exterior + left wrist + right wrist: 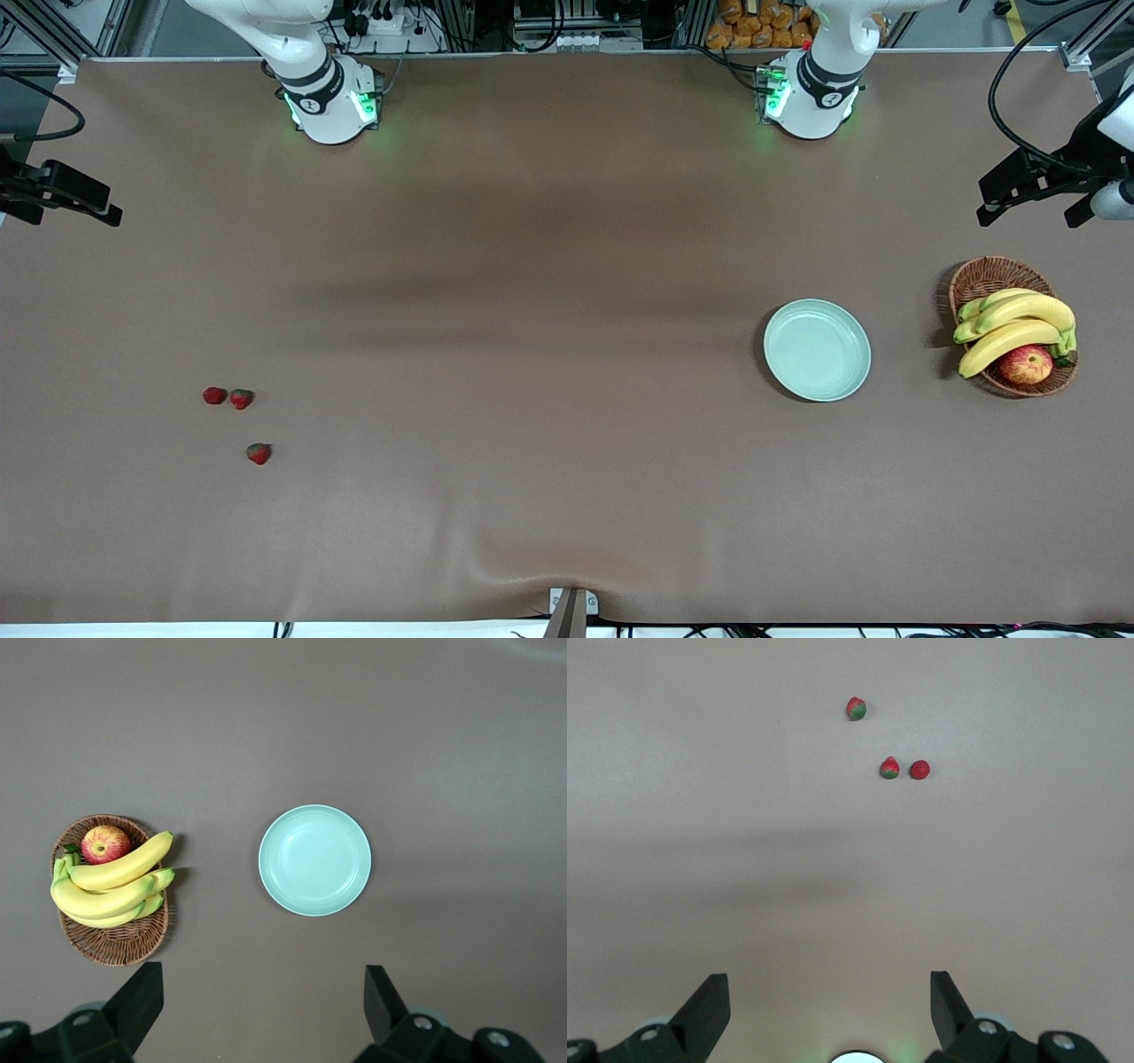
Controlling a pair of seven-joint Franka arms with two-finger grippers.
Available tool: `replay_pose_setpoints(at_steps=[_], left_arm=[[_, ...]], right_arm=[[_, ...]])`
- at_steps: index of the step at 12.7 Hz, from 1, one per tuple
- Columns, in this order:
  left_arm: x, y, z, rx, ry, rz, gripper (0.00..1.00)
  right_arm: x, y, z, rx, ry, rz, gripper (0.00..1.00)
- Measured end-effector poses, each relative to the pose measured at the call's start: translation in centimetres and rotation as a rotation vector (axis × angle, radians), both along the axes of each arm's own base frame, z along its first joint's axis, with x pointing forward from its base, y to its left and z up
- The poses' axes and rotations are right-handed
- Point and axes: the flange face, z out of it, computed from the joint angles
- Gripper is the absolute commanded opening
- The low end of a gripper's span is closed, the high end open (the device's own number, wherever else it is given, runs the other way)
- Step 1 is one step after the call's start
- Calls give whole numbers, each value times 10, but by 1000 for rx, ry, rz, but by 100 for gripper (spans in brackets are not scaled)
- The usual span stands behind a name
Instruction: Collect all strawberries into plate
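Note:
Three strawberries lie on the brown table toward the right arm's end: two side by side and a third nearer the front camera. The right wrist view shows them too. The pale mint-green plate sits toward the left arm's end with nothing on it. My right gripper hangs open high over its end of the table, well away from the berries. My left gripper hangs open high over the other end, holding nothing.
A brown wicker basket with bananas and a red-yellow apple stands beside the plate, closer to the table's end. The two arm bases stand along the back edge.

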Motion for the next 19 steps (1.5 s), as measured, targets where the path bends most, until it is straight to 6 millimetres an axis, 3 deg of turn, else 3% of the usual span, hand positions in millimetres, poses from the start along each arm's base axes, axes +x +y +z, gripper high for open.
replay_pose_setpoints(at_steps=[19], left_arm=[[2, 4, -12, -2, 23, 7, 100]], right_arm=[[5, 2, -11, 1, 16, 5, 100]])
